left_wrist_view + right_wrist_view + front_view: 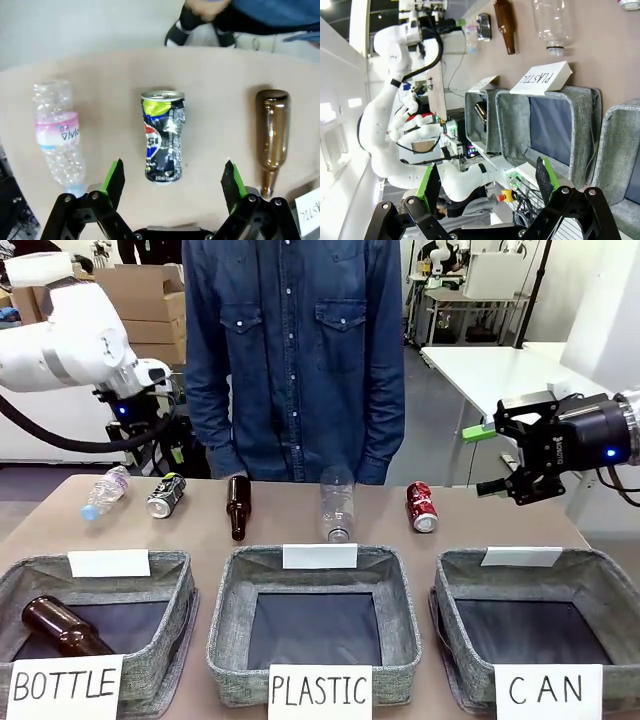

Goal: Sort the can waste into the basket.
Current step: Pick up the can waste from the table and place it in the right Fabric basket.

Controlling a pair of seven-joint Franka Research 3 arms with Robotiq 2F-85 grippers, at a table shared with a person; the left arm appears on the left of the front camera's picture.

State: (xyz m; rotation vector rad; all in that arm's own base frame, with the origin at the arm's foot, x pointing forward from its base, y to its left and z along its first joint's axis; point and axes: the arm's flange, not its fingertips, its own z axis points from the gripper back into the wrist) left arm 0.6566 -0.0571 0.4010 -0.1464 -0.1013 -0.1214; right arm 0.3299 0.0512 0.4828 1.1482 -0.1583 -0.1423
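A dented silver and dark can (165, 495) with a blue-red logo (162, 142) lies on its side at the table's far left. My left gripper (173, 172) hovers over it, open, its green-padded fingers on either side of the can and apart from it. A red can (421, 507) lies at the far right of the row. My right gripper (487, 460) hangs open and empty in the air to the right of the red can (630, 4). The grey basket labelled CAN (540, 570) stands at the front right with nothing in it.
A clear plastic bottle (104, 492), a brown glass bottle (237, 506) and a second clear bottle (337, 505) lie in the same row. Baskets labelled BOTTLE (170, 570), holding a brown bottle, and PLASTIC (235, 570) stand in front. A person in a denim shirt (295, 350) stands at the far edge.
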